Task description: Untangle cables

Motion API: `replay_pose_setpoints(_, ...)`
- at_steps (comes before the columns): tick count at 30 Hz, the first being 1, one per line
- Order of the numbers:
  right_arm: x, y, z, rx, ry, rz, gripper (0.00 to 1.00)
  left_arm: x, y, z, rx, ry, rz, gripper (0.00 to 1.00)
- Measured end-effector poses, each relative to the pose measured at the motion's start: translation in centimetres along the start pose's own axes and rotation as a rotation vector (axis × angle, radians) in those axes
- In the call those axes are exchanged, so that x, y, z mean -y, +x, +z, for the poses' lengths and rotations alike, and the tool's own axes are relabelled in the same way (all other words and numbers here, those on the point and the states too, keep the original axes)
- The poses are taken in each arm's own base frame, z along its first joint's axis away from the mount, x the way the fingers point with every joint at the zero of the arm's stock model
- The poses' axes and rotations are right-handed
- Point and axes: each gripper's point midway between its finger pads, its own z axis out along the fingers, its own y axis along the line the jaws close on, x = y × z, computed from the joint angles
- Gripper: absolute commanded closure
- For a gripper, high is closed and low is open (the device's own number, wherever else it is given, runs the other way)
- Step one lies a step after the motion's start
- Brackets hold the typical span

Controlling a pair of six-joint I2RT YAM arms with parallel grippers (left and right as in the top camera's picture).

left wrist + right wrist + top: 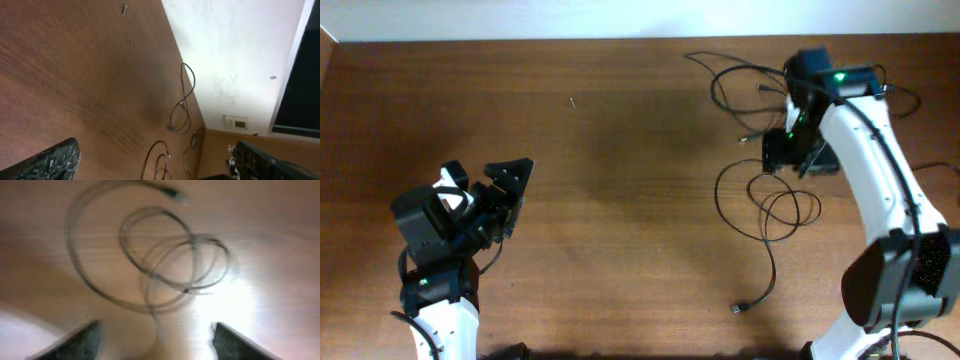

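Note:
Thin black cables lie on the right half of the wooden table. One cable forms overlapping loops (782,205) and trails down to a plug end (740,307). A second tangle (745,85) lies near the far edge. My right gripper (788,152) moves quickly, well above the table by the loops. In the blurred right wrist view its fingers (155,342) are open, the loops (170,265) lie ahead, and one strand runs down between the fingers. My left gripper (513,178) is open and empty at the left, far from the cables. The left wrist view shows the open fingers (155,162) and the distant cables (182,105).
The table (620,220) ends at a white wall along the far side. A tiny speck (572,101) lies on the wood at the upper left. The right arm's white links (880,190) cross the right side above the table.

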Motion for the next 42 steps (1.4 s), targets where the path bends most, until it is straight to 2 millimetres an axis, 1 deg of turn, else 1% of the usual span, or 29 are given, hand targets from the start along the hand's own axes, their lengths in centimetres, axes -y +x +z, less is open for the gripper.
replay_pose_setpoints(1,-1.1,0.5,2.6,-0.019,-0.060,0.021,0.51,0.1,-0.1,0.0,0.002,0.002,0.002,0.01)
replay_pose_setpoints(2,-1.6,0.6,4.8,-0.012,-0.086,0.021,0.31,0.1,-0.1,0.0,0.002,0.002,0.003,0.01)
replay_pose_setpoints(3,-1.6,1.7,7.0,-0.042,-0.089,0.031,0.14,0.0,0.0,0.0,0.001,0.001,0.001,0.01)
replay_pose_setpoints(4,-1.3,2.6,8.3,-0.060,-0.078,0.037,0.09,0.0,0.0,0.0,0.000,0.000,0.000,0.01)
replay_pose_setpoints(7,-0.2,3.2,10.7,-0.042,-0.024,0.024,0.08,0.0,0.0,0.0,0.000,0.000,0.000,0.01)
replay_pose_setpoints(8,0.2,4.1,11.7,-0.059,-0.009,0.009,0.14,0.0,0.0,0.0,0.001,0.001,0.001,0.01)
replay_pose_setpoints(9,0.4,4.5,12.4,-0.058,-0.002,0.002,0.25,0.0,0.0,0.0,0.000,0.000,0.000,0.01)
replay_pose_setpoints(10,0.3,4.2,12.7,-0.031,-0.011,-0.001,0.46,0.0,0.0,0.0,0.000,0.000,0.000,0.01)
replay_pose_setpoints(12,0.3,2.9,12.7,0.044,-0.009,-0.005,0.96,0.0,0.0,0.0,0.000,0.000,0.000,0.01)
replay_pose_setpoints(15,2.2,2.6,12.7,0.091,0.081,0.048,0.96,0.0,0.0,0.0,0.000,0.000,0.000,0.01)
replay_pose_setpoints(16,3.8,2.5,12.7,0.095,0.120,0.100,0.96,0.0,0.0,0.0,0.000,0.000,0.000,0.01)
replay_pose_setpoints(18,8.3,2.8,12.7,0.082,0.184,0.252,0.96,0.0,0.0,0.0,0.000,0.000,0.000,0.01)
replay_pose_setpoints(20,14.9,3.9,12.7,0.059,0.234,0.465,0.96,0.0,0.0,0.0,0.000,0.000,0.000,0.01)
replay_pose_setpoints(22,19.7,5.5,12.6,0.035,0.252,0.623,0.96,0.0,0.0,0.0,0.000,0.000,0.000,0.01)
replay_pose_setpoints(24,23.7,6.8,12.5,0.022,0.242,0.766,0.96,0.0,0.0,0.0,0.000,0.000,0.000,0.01)
replay_pose_setpoints(25,24.6,6.7,12.3,0.031,0.217,0.803,0.96,0.0,0.0,0.0,0.000,0.000,0.000,0.01)
replay_pose_setpoints(26,25.7,6.3,11.4,0.035,0.191,0.837,0.96,0.0,0.0,0.0,0.000,0.000,0.000,0.01)
replay_pose_setpoints(27,26.2,5.5,10.5,0.053,0.178,0.847,0.90,0.0,0.0,0.0,0.000,0.000,0.000,0.01)
replay_pose_setpoints(28,26.2,4.8,9.0,0.042,0.153,0.835,0.72,0.0,0.0,0.0,0.000,0.000,0.000,0.01)
replay_pose_setpoints(29,26.2,3.6,7.5,0.064,0.140,0.816,0.44,0.0,0.0,0.0,0.000,0.000,0.000,0.01)
replay_pose_setpoints(31,25.3,2.2,4.6,0.068,0.120,0.779,0.40,0.0,0.0,0.0,0.000,0.000,0.000,0.01)
replay_pose_setpoints(34,21.9,-0.1,0.9,0.106,0.101,0.669,0.39,0.0,0.0,0.0,0.000,0.000,0.000,0.01)
replay_pose_setpoints(35,20.4,-0.5,0.0,0.118,0.092,0.629,0.35,0.0,0.0,0.0,0.000,0.000,0.000,0.01)
replay_pose_setpoints(36,18.7,-0.5,-0.8,0.121,0.085,0.586,0.24,0.0,0.0,0.0,0.000,0.000,0.000,0.01)
replay_pose_setpoints(37,17.5,-0.6,-1.4,0.133,0.081,0.551,0.00,0.0,0.0,0.0,0.000,0.000,0.000,0.01)
replay_pose_setpoints(38,16.3,-0.8,-2.3,0.155,0.076,0.507,0.01,0.0,0.0,0.0,0.000,0.000,0.000,0.01)
replay_pose_setpoints(39,14.5,-1.3,-4.1,0.219,0.059,0.434,0.01,0.0,0.0,0.0,0.000,0.000,0.000,0.01)
replay_pose_setpoints(40,11.7,-1.3,-7.9,0.334,0.021,0.340,0.01,0.0,0.0,0.0,0.000,0.000,0.000,0.01)
replay_pose_setpoints(42,9.8,0.3,-13.6,0.504,-0.014,0.274,0.02,0.0,0.0,0.0,0.001,0.001,0.001,0.01)
